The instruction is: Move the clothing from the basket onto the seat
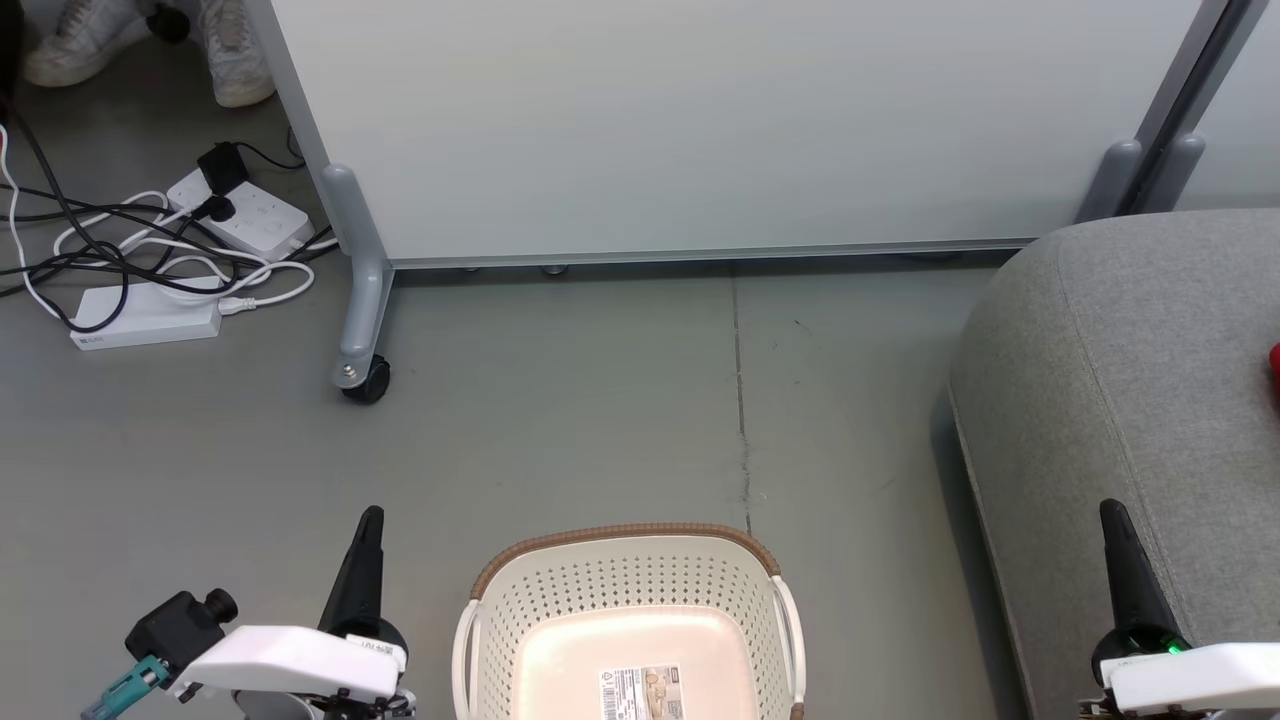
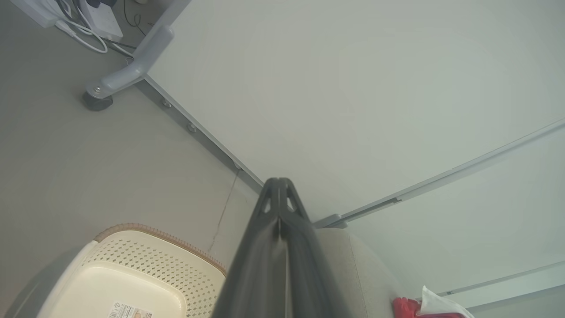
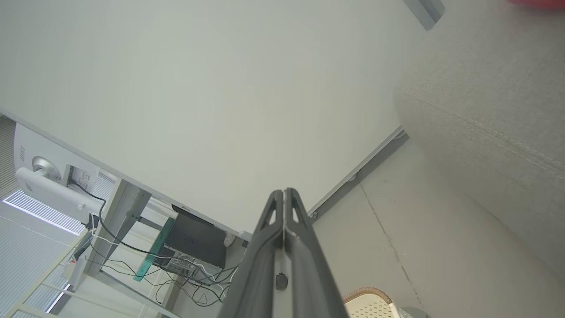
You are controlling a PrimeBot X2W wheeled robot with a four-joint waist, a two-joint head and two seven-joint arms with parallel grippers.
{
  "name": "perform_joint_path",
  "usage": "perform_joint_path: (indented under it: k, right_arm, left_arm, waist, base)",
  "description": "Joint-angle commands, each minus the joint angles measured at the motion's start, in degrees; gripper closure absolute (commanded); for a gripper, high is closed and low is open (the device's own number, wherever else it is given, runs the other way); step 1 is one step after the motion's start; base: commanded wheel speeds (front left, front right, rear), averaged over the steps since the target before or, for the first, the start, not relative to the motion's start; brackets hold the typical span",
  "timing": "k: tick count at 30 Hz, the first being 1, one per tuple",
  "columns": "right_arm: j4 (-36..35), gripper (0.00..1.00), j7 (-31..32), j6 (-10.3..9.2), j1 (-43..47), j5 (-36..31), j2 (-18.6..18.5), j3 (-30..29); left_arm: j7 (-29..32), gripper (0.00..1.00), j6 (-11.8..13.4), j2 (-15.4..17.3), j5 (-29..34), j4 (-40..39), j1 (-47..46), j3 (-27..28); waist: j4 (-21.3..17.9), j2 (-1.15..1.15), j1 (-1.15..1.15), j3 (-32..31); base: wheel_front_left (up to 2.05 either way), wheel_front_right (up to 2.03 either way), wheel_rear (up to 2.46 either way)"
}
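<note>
A pale grey partition panel (image 1: 700, 120) stands on the grey floor (image 1: 560, 400), a black caster (image 1: 366, 381) under its left foot, two white power strips (image 1: 250, 218) tangled in black and white cables (image 1: 70, 255) just left of it, and white shoes (image 1: 236, 55) beyond its left edge.

Left pincer (image 1: 369, 522), right pincer (image 1: 1113, 516) closed.

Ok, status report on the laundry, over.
Left claw shut, right claw shut, both empty. Basket empty; clothing on seat. No obstruction seen.
</note>
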Motion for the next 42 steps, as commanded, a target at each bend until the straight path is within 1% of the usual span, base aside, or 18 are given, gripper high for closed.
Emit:
perform_joint_path:
  k: [1,9,17,18,39,40,42]
  right_arm:
    - [-1.24,1.0,0.39,0.03,0.34,2.31,-0.75,-0.45]
    - [-2.22,1.0,1.09,0.05,1.09,9.52,-1.54,-0.74]
    - [-2.94,1.0,1.45,0.06,1.66,14.24,-2.05,-0.86]
    - [-3.2,1.0,1.66,0.06,1.77,16.19,-2.31,-0.88]
    - [-5.08,1.0,2.47,0.07,3.28,29.77,-4.17,-0.85]
    - [-5.32,1.0,2.54,0.07,3.48,31.35,-4.43,-0.81]
    - [-5.5,1.0,2.6,0.08,3.57,32.48,-4.6,-0.78]
  left_arm:
    - [0.37,1.0,-0.52,0.32,-2.0,-0.83,-1.83,0.58]
    - [1.88,1.0,-1.22,0.56,-7.91,-1.26,-2.02,1.52]
    - [2.89,1.0,-1.62,0.7,-11.75,-1.53,-2.27,2.14]
    - [3.29,1.0,-1.75,0.75,-13.21,-1.65,-2.38,2.4]
    - [6.16,1.0,-2.93,1.09,-23.9,-2.46,-2.88,4.23]
    - [6.55,1.0,-3.11,1.13,-25.16,-2.55,-2.89,4.45]
    - [6.77,1.0,-3.15,1.14,-26.05,-2.58,-2.92,4.58]
  waist:
    - [-0.05,0.0,0.0,-0.05]
    - [-0.33,0.0,0.0,-0.33]
    - [-0.53,0.0,0.0,-0.52]
    - [-0.61,0.0,0.0,-0.61]
    - [-1.26,0.0,0.0,-1.24]
    - [-1.35,0.0,0.0,-1.32]
    - [-1.41,0.0,0.0,-1.38]
  base:
    - [0.0,0.0,0.0]
    - [0.0,0.0,0.0]
    - [0.0,0.0,0.0]
    - [0.0,0.0,0.0]
    - [0.0,0.0,0.0]
    - [0.0,0.0,0.0]
    - [0.0,0.0,0.0]
